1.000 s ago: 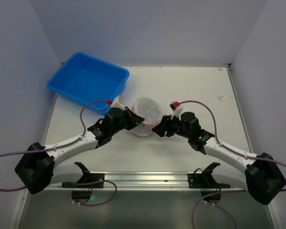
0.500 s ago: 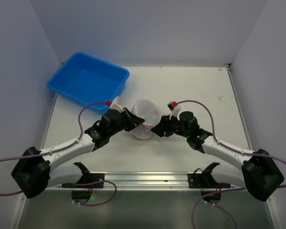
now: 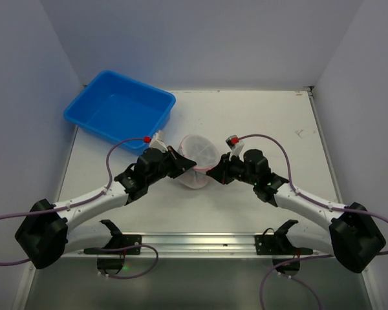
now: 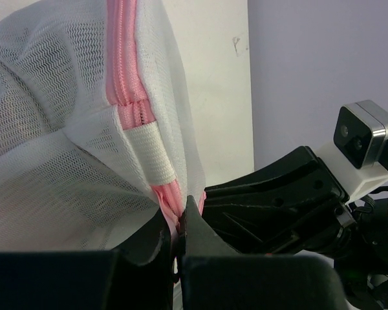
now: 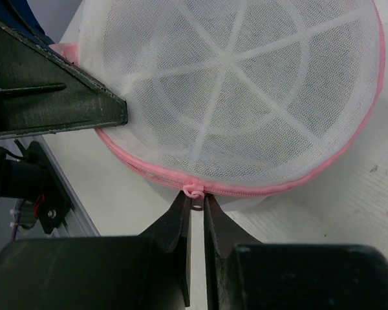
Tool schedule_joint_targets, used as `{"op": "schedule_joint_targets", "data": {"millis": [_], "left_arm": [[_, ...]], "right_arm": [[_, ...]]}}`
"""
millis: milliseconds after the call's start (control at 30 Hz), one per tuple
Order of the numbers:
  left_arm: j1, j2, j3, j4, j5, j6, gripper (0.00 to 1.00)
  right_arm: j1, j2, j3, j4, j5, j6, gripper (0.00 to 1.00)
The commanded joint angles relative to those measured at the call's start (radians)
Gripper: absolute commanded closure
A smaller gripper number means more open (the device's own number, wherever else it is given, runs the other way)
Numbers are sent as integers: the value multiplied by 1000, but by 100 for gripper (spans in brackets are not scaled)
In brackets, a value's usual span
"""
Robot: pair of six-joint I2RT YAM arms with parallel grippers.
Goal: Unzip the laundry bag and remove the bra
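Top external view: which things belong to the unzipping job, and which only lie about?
Job: laundry bag; zip pull, pinched by the right gripper; left gripper, clamped on the bag's pink rim. The bra is not discernible through the mesh.
Lying about: blue tub.

A white table (image 3: 265,123) lies under the left gripper (image 3: 193,164) and right gripper (image 3: 211,172). Plain pale lavender walls (image 3: 200,39) rise beyond and to either side of them, evenly lit.

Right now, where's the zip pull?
In the right wrist view, the zip pull sits at the bag's near rim, between the right gripper's fingertips.
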Motion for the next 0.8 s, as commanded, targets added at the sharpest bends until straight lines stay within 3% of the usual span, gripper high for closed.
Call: {"op": "schedule_joint_targets", "data": {"millis": [0,233,467,600,767], "left_arm": [[-5,-38,-8,36,7,20,100],[25,-87,-12,-57,-10,89,100],[103,-178,-61,-138,118,214,100],[157,-169,-62,-158,240,334,100],[245,3,62,-169,286,454,100]], "right_arm": [[-3,-39,38,-5,17,-32,96],[-7,-117,43,-172,158,-60,100],[-81,-119,104,-413,356,-21,100],[-95,-111,126,-434,287,-40,100],[-38,-96,136,-370,108,-41,100]]}}
